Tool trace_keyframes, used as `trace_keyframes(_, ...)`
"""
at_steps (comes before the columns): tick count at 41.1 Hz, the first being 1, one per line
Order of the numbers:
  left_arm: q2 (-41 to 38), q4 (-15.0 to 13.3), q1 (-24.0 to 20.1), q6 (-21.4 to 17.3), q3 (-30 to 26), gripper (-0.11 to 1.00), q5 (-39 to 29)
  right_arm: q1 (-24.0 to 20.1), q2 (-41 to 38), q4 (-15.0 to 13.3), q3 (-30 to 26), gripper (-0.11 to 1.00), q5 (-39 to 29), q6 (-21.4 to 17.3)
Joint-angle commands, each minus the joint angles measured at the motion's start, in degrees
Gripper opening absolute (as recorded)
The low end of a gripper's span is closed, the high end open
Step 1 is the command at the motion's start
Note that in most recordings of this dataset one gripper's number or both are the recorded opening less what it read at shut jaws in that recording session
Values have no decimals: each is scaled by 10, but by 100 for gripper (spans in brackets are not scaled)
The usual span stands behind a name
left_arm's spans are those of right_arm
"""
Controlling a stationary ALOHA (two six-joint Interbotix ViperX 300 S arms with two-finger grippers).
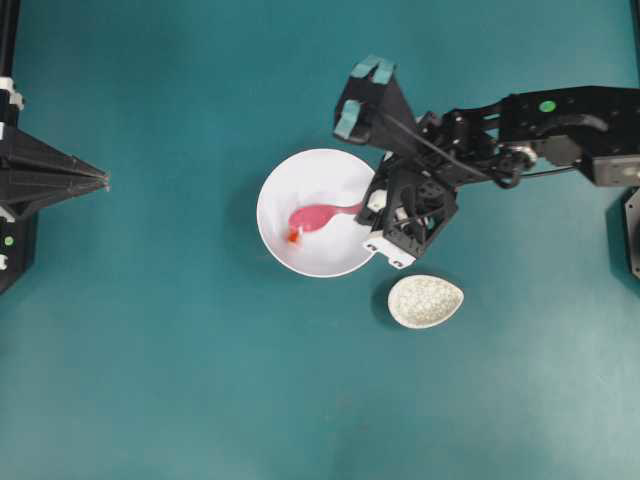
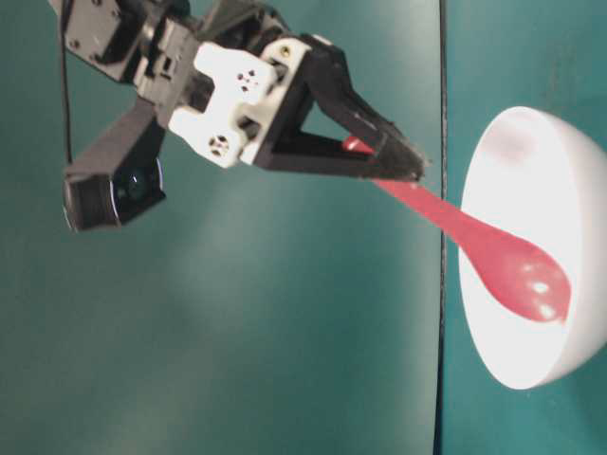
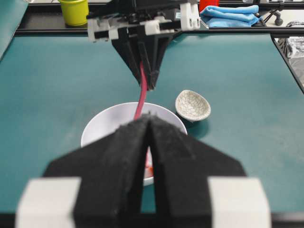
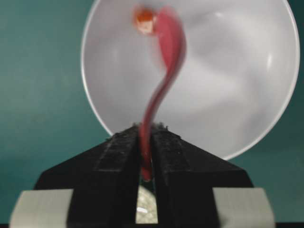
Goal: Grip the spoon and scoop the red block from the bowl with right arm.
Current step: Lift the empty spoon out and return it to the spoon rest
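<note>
Spoon [image 1: 318, 215], pink, sits clamped by its handle in the right claw [image 4: 146, 142] at the overhead view's centre, its scoop down inside the white bowl [image 1: 330, 170] beside the tiny red block [image 1: 293, 237]. Left claw [image 3: 148, 124] is closed on nothing at left.

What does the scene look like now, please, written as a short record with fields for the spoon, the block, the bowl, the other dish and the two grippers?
spoon: pink spoon, handle clamped between the fingers, scoop end down inside the bowl
red block: red block at the tip of the spoon, in the bowl; whether it lies on the spoon cannot be told
bowl: white bowl on the teal table
speckled dish: speckled dish beside the bowl, apart from it
right gripper: right gripper shut on the spoon
left gripper: left gripper shut, holding nothing, away from the bowl
</note>
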State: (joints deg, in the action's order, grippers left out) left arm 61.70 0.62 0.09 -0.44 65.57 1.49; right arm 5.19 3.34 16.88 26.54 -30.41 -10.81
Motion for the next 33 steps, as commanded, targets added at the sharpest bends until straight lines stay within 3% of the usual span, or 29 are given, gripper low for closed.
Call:
trace_keyframes(1, -5, 2, 0, 0, -16, 0, 3, -1, 24, 9, 2, 9, 15, 1)
trace_keyframes(17, -5, 2, 0, 8, -16, 0, 3, -1, 53, 10, -5, 9, -17, -7)
trace_keyframes(26, -5, 2, -1, 9, -16, 0, 3, -4, 141, 10, 16, 9, -89, -69)
trace_keyframes(33, -5, 2, 0, 9, -16, 0, 3, -28, 221, 10, 87, 9, -93, -134)
